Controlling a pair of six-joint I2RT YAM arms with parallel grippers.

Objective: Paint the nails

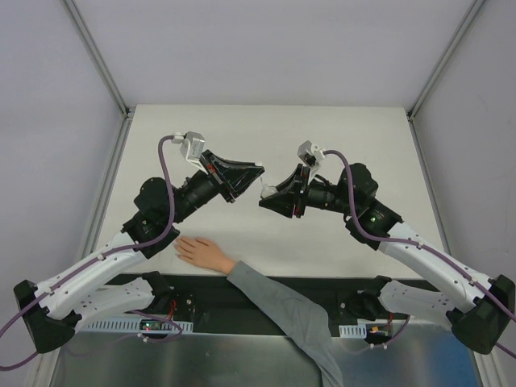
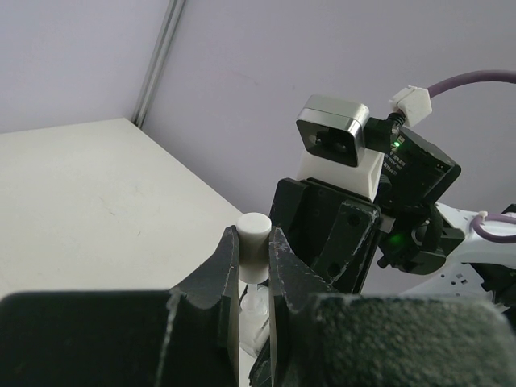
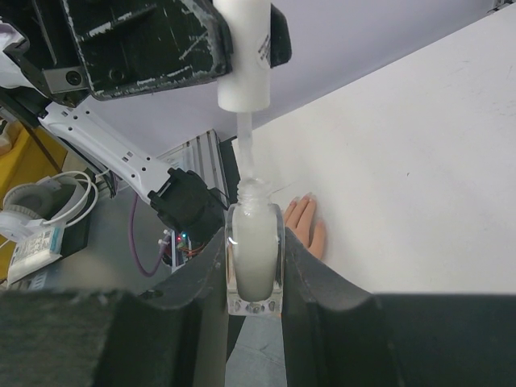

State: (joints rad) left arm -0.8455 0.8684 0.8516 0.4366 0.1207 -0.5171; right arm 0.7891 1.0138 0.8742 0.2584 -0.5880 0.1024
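The pale hand with a grey sleeve lies flat on the table's near edge. In the right wrist view its fingers show beside the bottle, and the nails are skin-coloured and faint. My right gripper is shut on a small bottle of whitish polish, held above the table mid-scene. My left gripper is shut on the white cap. The cap is lifted off the bottle. Its thin brush stem still reaches down into the bottle's open neck.
Both arms meet over the middle of the white table, well above and behind the hand. The left arm's elbow hangs close to the hand's left side. Grey walls and frame posts enclose the table.
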